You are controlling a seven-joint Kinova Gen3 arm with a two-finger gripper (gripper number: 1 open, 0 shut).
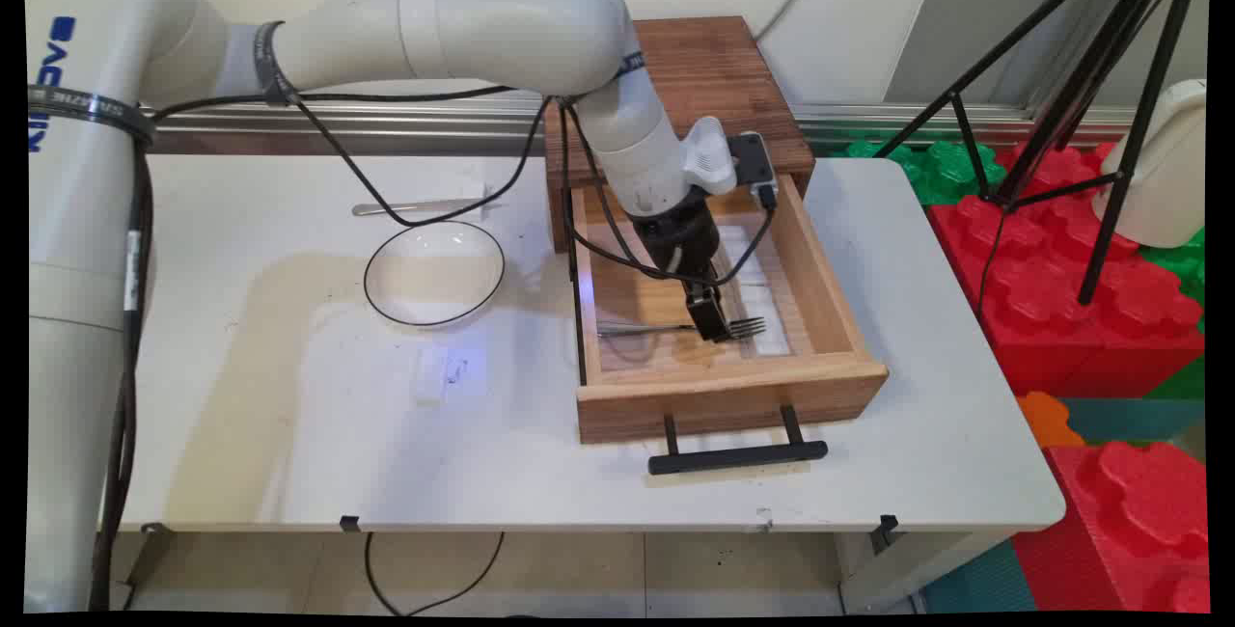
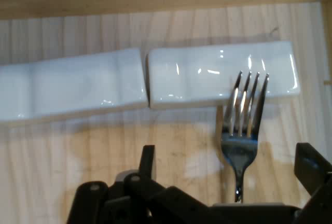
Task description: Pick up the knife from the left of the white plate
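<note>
Wooden drawer (image 1: pixel 830 299), pulled open at frame centre: we find the gripper (image 1: pixel 712 318) inside, fingers apart astride a steel fork (image 2: pixel 243 125) whose tines rest on white ceramic rests (image 2: pixel 181 76).

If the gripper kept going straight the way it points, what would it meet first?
Most likely the fork. The gripper points down into the open wooden drawer, and the fork lies between its fingers. Just beyond the tines lie white rests. Depth is unclear.
</note>
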